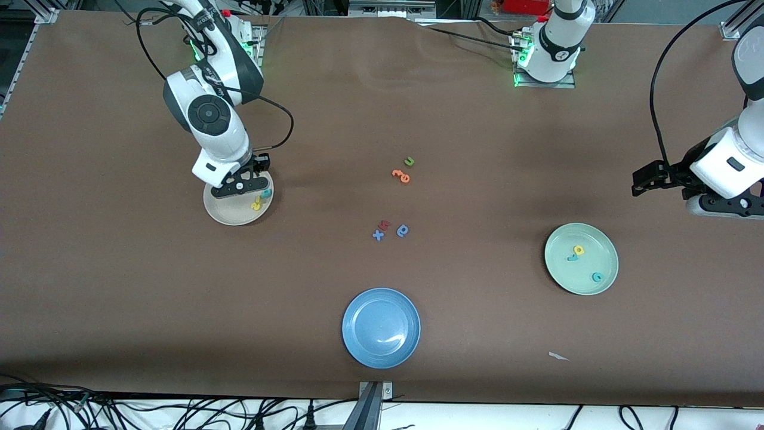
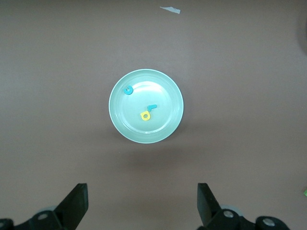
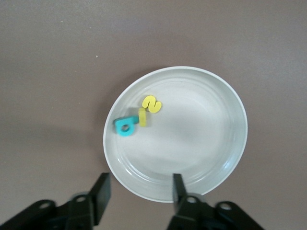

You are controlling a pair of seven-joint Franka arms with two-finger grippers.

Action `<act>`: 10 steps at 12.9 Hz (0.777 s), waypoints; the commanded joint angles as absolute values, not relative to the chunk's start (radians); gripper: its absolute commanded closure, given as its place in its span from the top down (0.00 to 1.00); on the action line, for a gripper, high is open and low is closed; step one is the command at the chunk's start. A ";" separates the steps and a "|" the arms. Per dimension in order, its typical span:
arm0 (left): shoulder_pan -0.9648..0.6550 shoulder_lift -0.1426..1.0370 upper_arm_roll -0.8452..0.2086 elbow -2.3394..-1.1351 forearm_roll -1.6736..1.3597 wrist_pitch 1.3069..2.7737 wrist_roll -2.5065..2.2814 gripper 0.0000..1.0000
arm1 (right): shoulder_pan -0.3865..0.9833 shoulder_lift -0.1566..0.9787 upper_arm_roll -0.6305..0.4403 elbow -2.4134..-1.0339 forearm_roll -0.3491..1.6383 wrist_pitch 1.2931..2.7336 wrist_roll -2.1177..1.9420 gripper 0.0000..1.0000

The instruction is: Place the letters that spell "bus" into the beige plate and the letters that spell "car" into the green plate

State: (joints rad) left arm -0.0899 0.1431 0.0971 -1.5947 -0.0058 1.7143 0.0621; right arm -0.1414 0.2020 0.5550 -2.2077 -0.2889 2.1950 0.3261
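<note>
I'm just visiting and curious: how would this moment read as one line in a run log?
right gripper: open over beige plate, nothing held | bus letters: in it | car letters: in green plate | left gripper: open, waiting

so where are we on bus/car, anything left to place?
Looks done. The beige plate holds the teal b, yellow u and yellow s; the green plate holds the teal c, teal r and yellow a. The right gripper is open and empty over the beige plate; the left gripper waits open.

Right gripper (image 1: pixel 243 186) over the beige plate (image 1: pixel 230 216)
</note>
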 commanded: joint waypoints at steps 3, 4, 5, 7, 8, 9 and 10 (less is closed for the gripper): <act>-0.091 0.155 0.097 -1.565 -0.028 1.695 0.077 1.00 | -0.147 0.186 0.561 -2.207 -0.256 2.191 0.313 1.00; -0.091 0.155 0.092 -1.565 -0.028 1.694 0.077 1.00 | -0.146 0.180 0.558 -2.201 -0.220 2.191 0.304 1.00; -0.091 0.155 0.092 -1.565 -0.028 1.694 0.077 1.00 | -0.146 0.176 0.555 -2.186 -0.206 2.189 0.298 1.00; -0.091 0.155 0.092 -1.565 -0.028 1.695 0.077 1.00 | -0.146 0.169 0.549 -2.145 -0.201 2.187 0.295 1.00; -0.091 0.155 0.092 -1.565 -0.028 1.694 0.077 1.00 | -0.146 0.164 0.549 -2.117 -0.201 2.181 0.293 1.00; -0.091 0.155 0.091 -1.565 -0.028 1.695 0.077 1.00 | -0.146 0.157 0.549 -2.080 -0.201 2.137 0.293 1.00; -0.091 0.155 0.091 -1.565 -0.028 1.695 0.077 1.00 | -0.146 0.153 0.546 -2.036 -0.199 2.082 0.291 1.00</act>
State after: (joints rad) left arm -0.0900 0.1432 0.0894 -1.5946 -0.0058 1.7143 0.0621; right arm -0.1419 0.1792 0.5488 -2.1008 -0.2305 2.1671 0.3250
